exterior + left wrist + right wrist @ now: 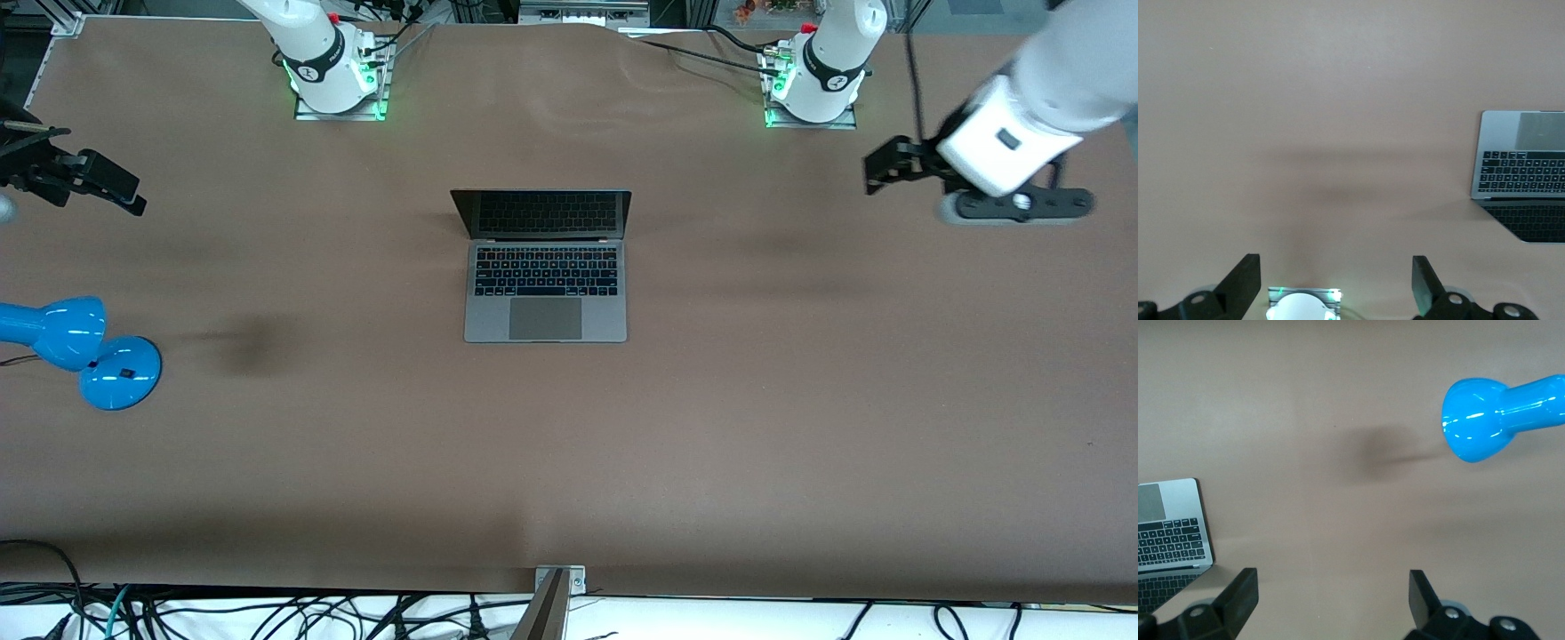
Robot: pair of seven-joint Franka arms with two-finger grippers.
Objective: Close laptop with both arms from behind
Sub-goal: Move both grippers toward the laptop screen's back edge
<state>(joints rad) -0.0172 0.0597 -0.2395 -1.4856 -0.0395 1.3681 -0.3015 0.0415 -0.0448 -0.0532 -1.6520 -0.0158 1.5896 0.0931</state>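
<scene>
- Laptop sits open mid-table, screen up, keyboard facing the front camera.
- Left gripper hangs over bare table toward the left arm's end, jaws spread, holding nothing.
- Right gripper is over the right arm's end, jaws spread, empty.
- Blue desk lamp stands at the right arm's end, well apart from the laptop.

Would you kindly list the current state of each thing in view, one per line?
laptop: open, lid raised, screen dark, untouched.
left gripper: open, in the air over the table's left-arm end.
right gripper: open, over the right-arm end.
blue lamp: standing, apparently unlit.
</scene>
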